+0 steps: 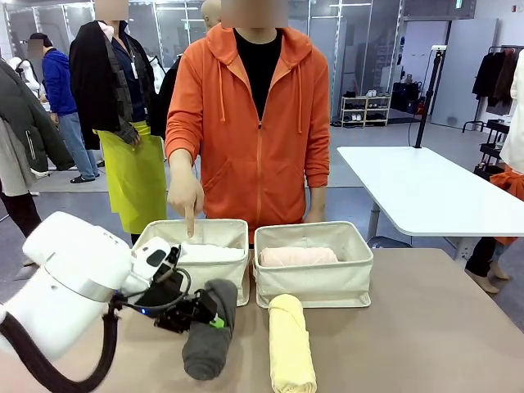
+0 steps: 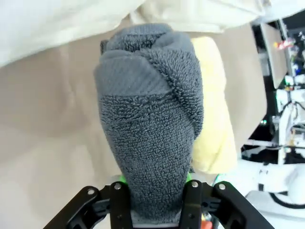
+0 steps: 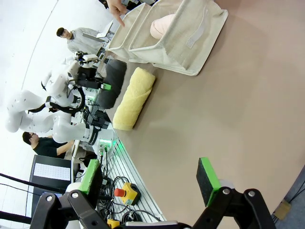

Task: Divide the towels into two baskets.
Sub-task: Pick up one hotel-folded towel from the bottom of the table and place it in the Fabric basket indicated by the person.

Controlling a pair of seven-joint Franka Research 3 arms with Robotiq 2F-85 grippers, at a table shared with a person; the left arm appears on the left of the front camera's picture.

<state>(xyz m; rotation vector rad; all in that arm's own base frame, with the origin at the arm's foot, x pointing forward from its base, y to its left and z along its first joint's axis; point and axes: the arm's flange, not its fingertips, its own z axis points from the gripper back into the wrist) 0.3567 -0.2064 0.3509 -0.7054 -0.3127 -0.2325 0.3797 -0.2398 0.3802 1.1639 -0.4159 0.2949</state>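
No text, brand, number or sign can be read on any surface in these views. In the right wrist view, a screen [image 3: 50, 171] off the table's edge displays a white page with lines of print, but these are too small to read.
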